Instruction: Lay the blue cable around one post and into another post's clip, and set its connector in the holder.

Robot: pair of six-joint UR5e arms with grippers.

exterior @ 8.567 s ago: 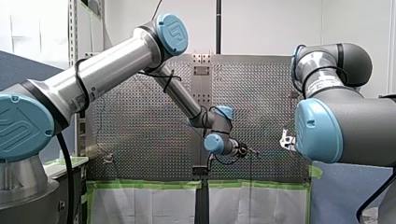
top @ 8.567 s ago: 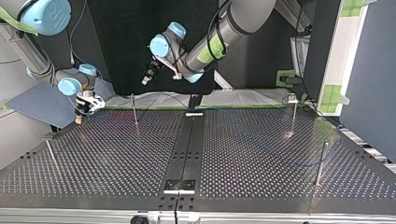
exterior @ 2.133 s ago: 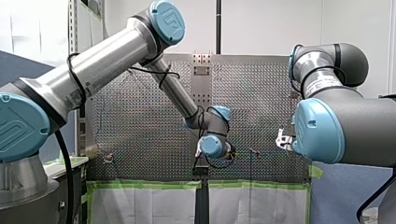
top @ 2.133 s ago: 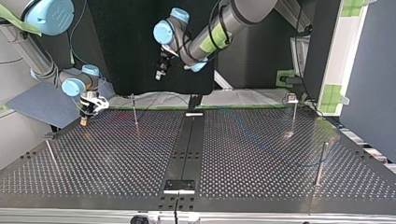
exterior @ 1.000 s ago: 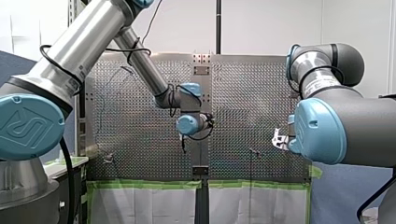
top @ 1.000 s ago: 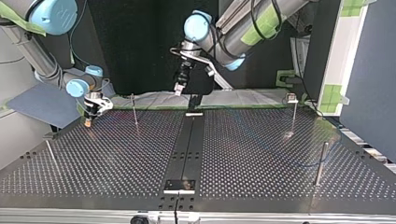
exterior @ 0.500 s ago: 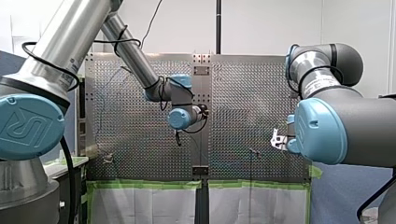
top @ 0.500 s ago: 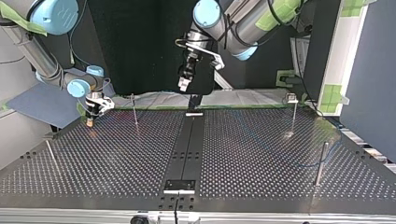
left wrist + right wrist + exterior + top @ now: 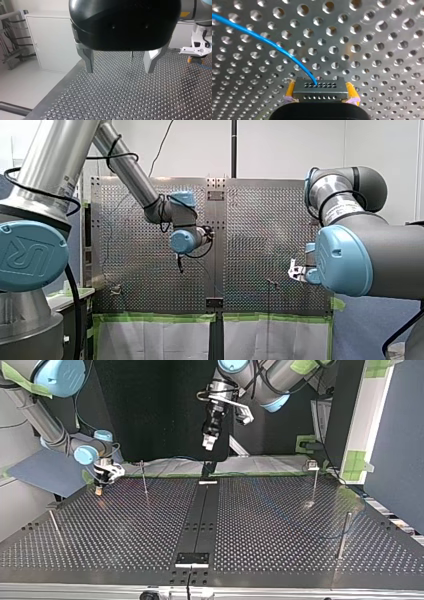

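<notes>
Your left hand [image 9: 209,444] has swung away from the right hand's side, across the centre strip and upward. It now hangs well above the worktop [image 9: 125,530], close to the edge nearest the arms. It carries nothing, and its metal fingers [image 9: 88,61] are spread wide. Your right hand [image 9: 99,491] has only crept a little inward along that same edge. It sits low over the worktop near the corner, its yellow pads [image 9: 290,91] clamped on the connector [image 9: 319,86].

The cable [image 9: 262,41] runs out of the connector's face and away over the holes. From across the worktop it shows only faintly, trailing over the other half toward the far corner, and it seems to lie loose. Judging by that, the routing has not begun and the connector is not yet set down. The free hand looks to be heading for the cable's slack, which you will want to catch before it is led round a post.

Count two arms, two hands, one cable and one connector. There are four posts: one [image 9: 144,480] beside the right hand, one [image 9: 54,527] at that side's edge, one [image 9: 314,485] with a clip head, and one [image 9: 342,535] near the opposite side edge.
</notes>
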